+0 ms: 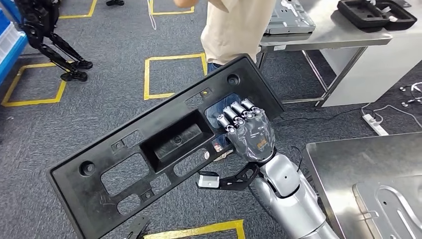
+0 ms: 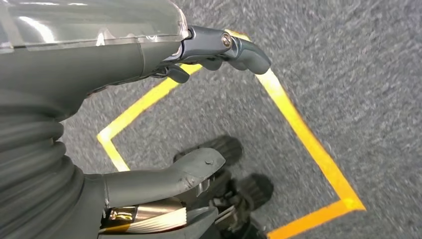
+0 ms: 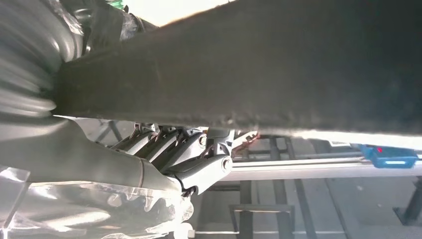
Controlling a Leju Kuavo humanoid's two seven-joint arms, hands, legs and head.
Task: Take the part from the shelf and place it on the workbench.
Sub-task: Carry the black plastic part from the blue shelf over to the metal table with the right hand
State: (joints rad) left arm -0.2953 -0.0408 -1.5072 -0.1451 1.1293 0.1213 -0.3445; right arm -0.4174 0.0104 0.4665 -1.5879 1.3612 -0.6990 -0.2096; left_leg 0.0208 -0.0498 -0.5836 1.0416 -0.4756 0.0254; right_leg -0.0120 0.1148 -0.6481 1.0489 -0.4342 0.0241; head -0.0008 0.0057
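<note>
Part [image 1: 149,149] first: from the head view I see a long, flat black plastic panel with a matte, slightly grainy face, rectangular cut-outs, round bosses near its corners and a recessed pocket at its middle. It hangs tilted above the grey carpet [image 1: 99,99], clear of the steel workbench [image 1: 348,159] that lies to the outer side of my right hand [image 1: 249,132]. That hand grips the rim of a cut-out near one end of the panel, its silver-tipped fingers [image 1: 234,114] hooked over the rim, palm turned up, silver forearm angled from below. A person in a beige top [image 1: 236,27] stands beyond the panel.

From the left wrist view, my left hand [image 2: 219,45] hangs over carpet marked with yellow tape [image 2: 298,129]; the grey thumb and one curved finger are apart, nothing between them (the rest is hidden).

From the right wrist view, the panel's dark, rough underside [image 3: 273,64] crosses just above the hand's fingers [image 3: 184,149], which curl up against it.
</note>
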